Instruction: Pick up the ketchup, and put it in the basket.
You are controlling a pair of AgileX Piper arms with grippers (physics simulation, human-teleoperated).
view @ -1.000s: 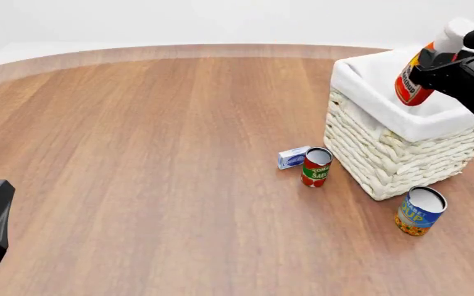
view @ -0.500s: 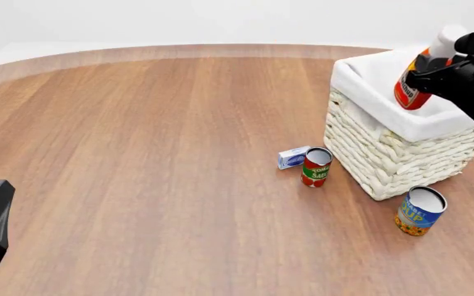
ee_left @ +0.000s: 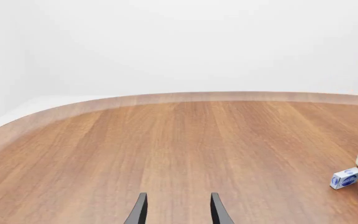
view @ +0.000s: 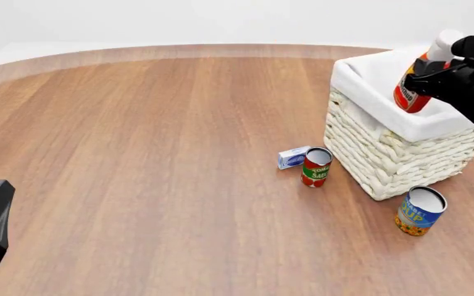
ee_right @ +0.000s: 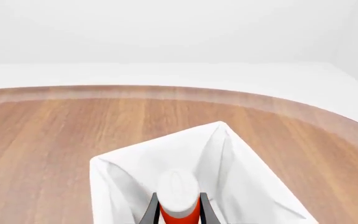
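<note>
The ketchup (view: 414,86) hangs tilted over the basket (view: 402,161), gripped at its upper body by the right gripper (view: 428,73). The smooth, light plastic is likely slippery; a hold below the cap suits it. No contents show inside the white lining. The left gripper (ee_left: 177,210) stands parted, holding nothing.

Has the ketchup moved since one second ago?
Yes. In the front view the ketchup, gripped by the right tool, shifted slightly left and down, toward the basket, which stayed in place.
</note>
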